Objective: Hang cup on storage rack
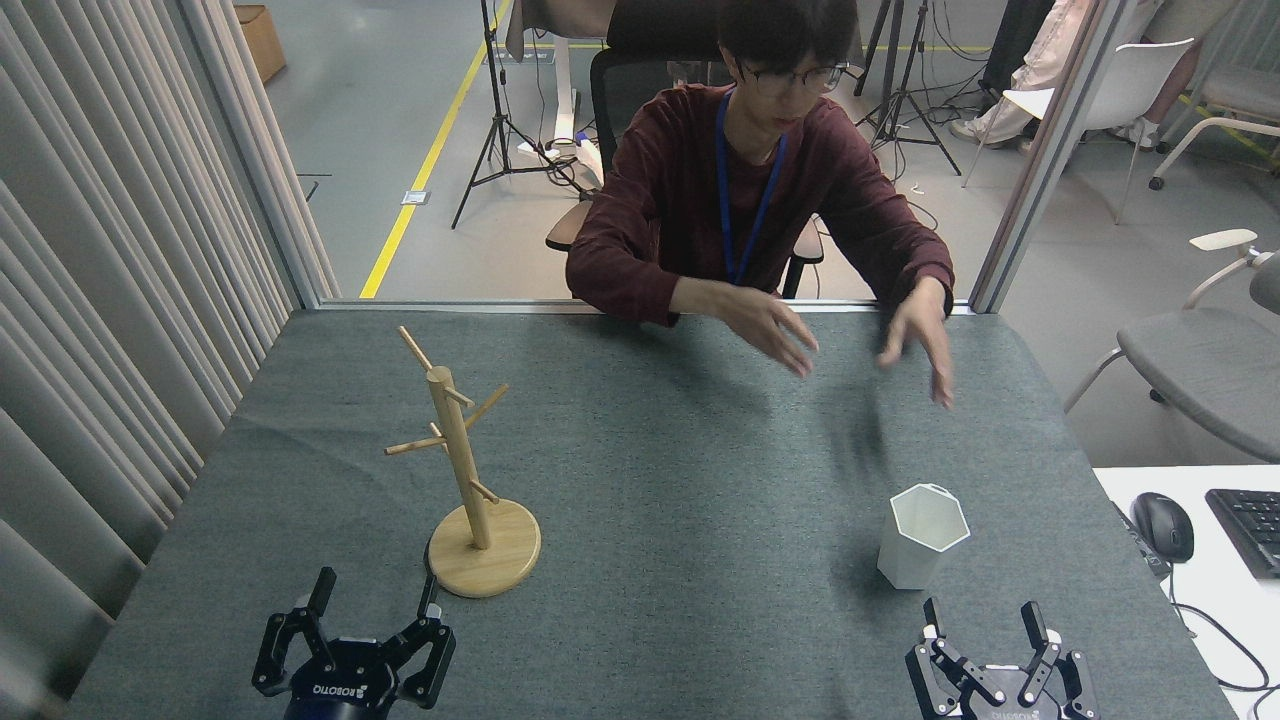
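Observation:
The white faceted cup (pixel 922 535) stands upright on the grey table at the right, its hexagonal rim open upward. The wooden storage rack (pixel 468 480), an upright post with slanted pegs on a round disc base, stands at the left with nothing on its pegs. My left gripper (pixel 376 594) sits open at the bottom left, just in front of the rack's base. Directly below the cup at the bottom right, my right gripper (pixel 982 614) is open, a short gap away from the cup. Neither gripper holds anything.
A person in a dark red top sits at the table's far edge with both hands (pixel 775 335) raised over the far right part of the table. A white desk with a mouse (pixel 1163 525) and keyboard adjoins the right side. Curtains hang along the left.

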Action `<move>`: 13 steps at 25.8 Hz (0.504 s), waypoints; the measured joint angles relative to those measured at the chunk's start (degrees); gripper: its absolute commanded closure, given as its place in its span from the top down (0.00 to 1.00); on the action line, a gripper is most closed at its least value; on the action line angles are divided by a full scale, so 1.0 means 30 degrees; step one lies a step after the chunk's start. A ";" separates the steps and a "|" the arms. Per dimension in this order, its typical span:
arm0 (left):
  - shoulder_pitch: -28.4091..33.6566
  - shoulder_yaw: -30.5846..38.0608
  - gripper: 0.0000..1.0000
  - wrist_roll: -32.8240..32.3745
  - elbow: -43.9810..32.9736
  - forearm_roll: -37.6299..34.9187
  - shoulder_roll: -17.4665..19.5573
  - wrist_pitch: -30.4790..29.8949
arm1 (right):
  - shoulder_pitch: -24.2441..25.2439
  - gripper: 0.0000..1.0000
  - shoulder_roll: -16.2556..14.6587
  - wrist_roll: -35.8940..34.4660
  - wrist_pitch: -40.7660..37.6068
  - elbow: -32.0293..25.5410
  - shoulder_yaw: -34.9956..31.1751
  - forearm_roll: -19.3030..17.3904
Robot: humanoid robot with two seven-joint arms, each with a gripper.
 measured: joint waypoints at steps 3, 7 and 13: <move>0.0022 0.0008 1.00 0.0000 -0.0146 0.0016 0.0037 -0.0046 | -0.0054 0.98 -0.0007 -0.0007 0.0011 0.0058 0.0000 0.0000; -0.0131 0.0031 1.00 0.0081 -0.0086 0.0068 0.0031 -0.0083 | -0.0614 0.98 0.0001 -0.0024 0.0053 0.0608 0.0008 0.0000; -0.0136 0.0042 1.00 0.0245 -0.0183 0.0116 0.0028 -0.0085 | -0.1046 0.98 -0.0028 -0.0056 0.0017 0.1172 0.0025 0.0004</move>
